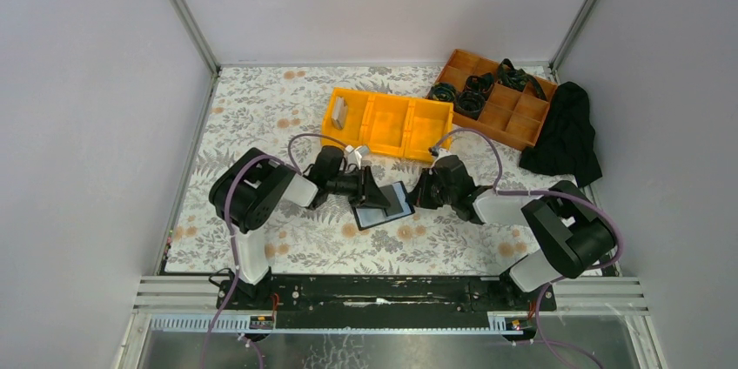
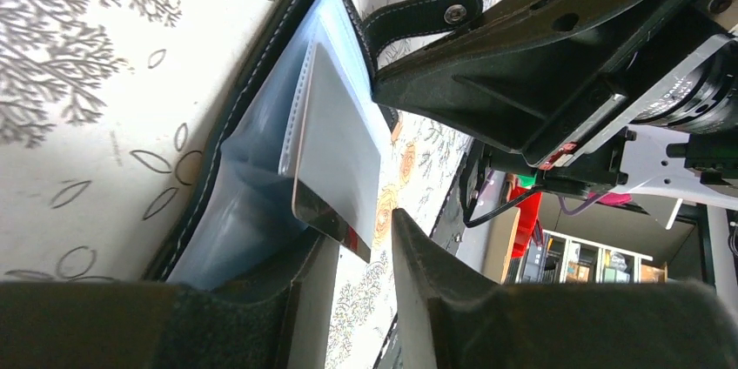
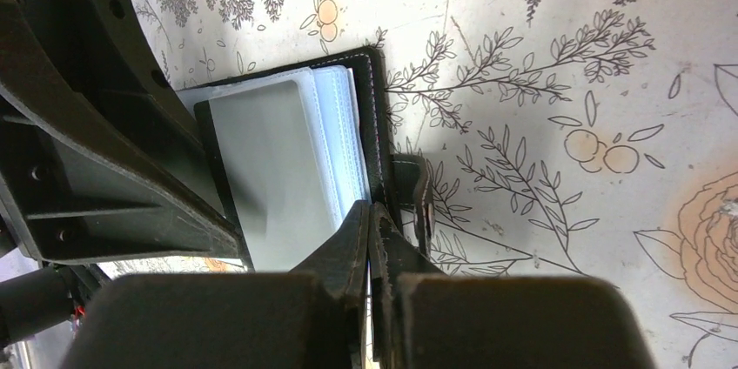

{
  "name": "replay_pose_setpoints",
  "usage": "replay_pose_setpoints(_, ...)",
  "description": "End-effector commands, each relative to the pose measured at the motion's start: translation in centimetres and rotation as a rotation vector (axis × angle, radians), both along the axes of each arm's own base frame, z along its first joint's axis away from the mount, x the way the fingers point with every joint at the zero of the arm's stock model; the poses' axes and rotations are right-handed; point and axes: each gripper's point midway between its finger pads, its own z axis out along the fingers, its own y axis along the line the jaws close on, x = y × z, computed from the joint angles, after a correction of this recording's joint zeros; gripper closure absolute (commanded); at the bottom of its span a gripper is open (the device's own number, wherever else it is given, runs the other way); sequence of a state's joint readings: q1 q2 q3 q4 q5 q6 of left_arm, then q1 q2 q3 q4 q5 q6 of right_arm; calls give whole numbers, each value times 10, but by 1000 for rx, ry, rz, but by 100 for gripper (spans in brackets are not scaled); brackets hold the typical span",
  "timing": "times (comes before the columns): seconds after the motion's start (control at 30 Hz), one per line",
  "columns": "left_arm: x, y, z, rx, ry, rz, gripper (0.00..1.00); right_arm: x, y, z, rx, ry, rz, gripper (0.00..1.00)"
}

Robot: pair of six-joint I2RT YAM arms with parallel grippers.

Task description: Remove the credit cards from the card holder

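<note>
While the closed right fingers [image 3: 345,251] press on the open card holder [image 1: 383,205] near the table's [image 1: 261,108] middle, the half-open left fingers [image 2: 452,299] straddle a protruding credit card [image 2: 335,143], and a shallow pinch could let it slip.

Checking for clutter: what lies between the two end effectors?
The open card holder, a pale credit card among its sleeves, lies between the left end effector and right end effector; the top view shows it.
</note>
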State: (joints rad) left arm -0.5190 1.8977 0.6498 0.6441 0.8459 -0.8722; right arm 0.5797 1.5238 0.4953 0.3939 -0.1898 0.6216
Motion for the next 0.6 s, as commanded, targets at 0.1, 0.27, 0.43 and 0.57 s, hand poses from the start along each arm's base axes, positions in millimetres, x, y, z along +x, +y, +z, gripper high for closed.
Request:
replay_pose_setpoints(0.1,1,13,-2,7,0,20,65,-11,-46,-39,-158,115,-110,100)
replay_pose_setpoints(0.27,-4,19,-6,5,12,32,65,-9,-49,-40,-155,123,-120,100)
replay_pose_setpoints(0.43,-4,22,-6,-3,12,47,72,-7,-44,-39,-138,120,-106,100)
replay_pose_setpoints(0.57,2,19,-6,-9,8,54,79,-9,-44,-40,-132,123,-100,100)
